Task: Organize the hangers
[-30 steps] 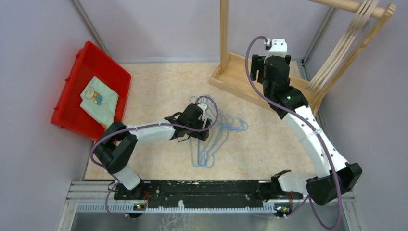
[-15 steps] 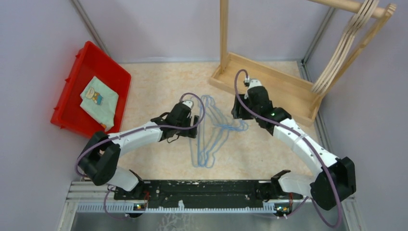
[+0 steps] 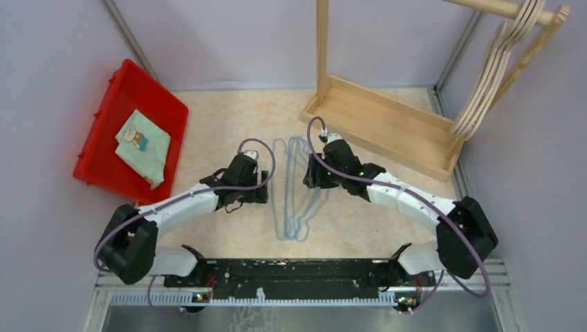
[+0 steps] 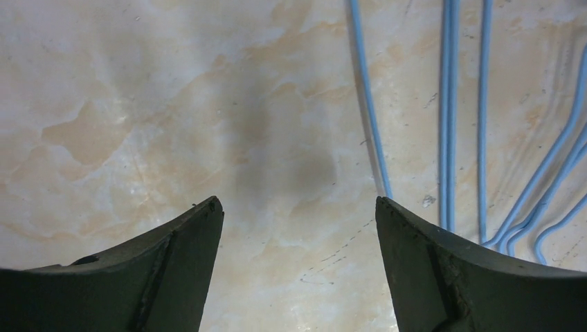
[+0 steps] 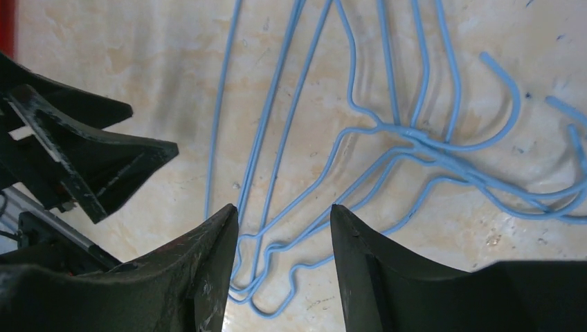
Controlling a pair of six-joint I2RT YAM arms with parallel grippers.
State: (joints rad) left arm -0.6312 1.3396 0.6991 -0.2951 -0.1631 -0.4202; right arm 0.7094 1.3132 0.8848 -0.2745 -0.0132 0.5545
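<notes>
Several light-blue wire hangers (image 3: 299, 200) lie tangled flat on the table's middle. They also show in the right wrist view (image 5: 415, 131) and at the right of the left wrist view (image 4: 446, 104). Several tan wooden hangers (image 3: 495, 66) hang on the rack's rail at the top right. My left gripper (image 3: 265, 189) is open and empty just left of the blue hangers, low over bare table (image 4: 297, 207). My right gripper (image 3: 310, 176) is open and empty, low over the blue hangers' upper right part (image 5: 284, 211), with wires between and below its fingers.
A red bin (image 3: 104, 138) holding a folded cloth (image 3: 142, 142) stands at the left. The wooden rack's base (image 3: 387, 124) and post (image 3: 322, 48) stand at the back right. My left gripper's fingers (image 5: 90, 159) show at the left of the right wrist view.
My right arm swung down from the rack's base to the blue hangers. My left gripper pulled back to the left, off the hangers. The hangers have not moved.
</notes>
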